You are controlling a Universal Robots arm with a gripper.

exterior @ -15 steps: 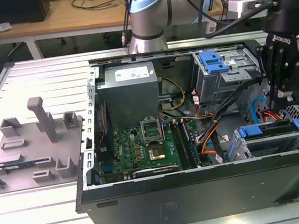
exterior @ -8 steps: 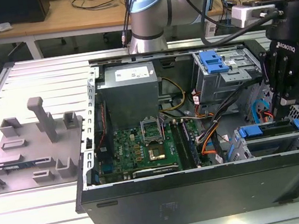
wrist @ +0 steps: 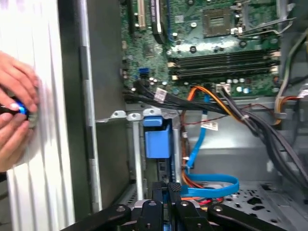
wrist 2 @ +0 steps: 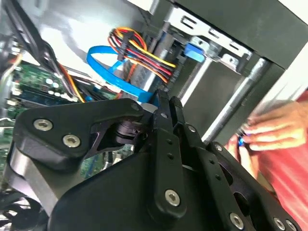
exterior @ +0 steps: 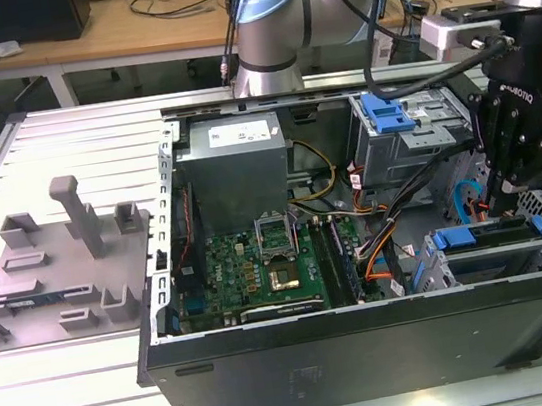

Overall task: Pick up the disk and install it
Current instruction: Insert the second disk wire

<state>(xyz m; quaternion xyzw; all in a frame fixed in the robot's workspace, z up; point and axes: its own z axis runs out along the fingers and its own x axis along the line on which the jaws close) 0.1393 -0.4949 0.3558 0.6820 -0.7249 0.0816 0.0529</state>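
The disk (exterior: pixel 488 235), with blue carrier rails, lies in the metal drive cage at the front of the open computer case (exterior: pixel 369 325), on the exterior view's right. Its blue handle (wrist: pixel 156 139) shows in the first wrist view, set in the cage frame. My gripper (exterior: pixel 496 200) hangs just above the disk and behind it. In both wrist views the black fingers (wrist: pixel 168 186) (wrist 2: pixel 166 103) are nearly closed, most likely on something thin.
A blue latch piece (exterior: pixel 387 114) tops the grey cage at the back. A blue flat cable (wrist: pixel 211 185) and orange-black wire bundles (wrist: pixel 207 98) run beside the cage. A person's hands hold a small black and blue object outside the case wall. A grey fixture (exterior: pixel 57 263) stands on the left.
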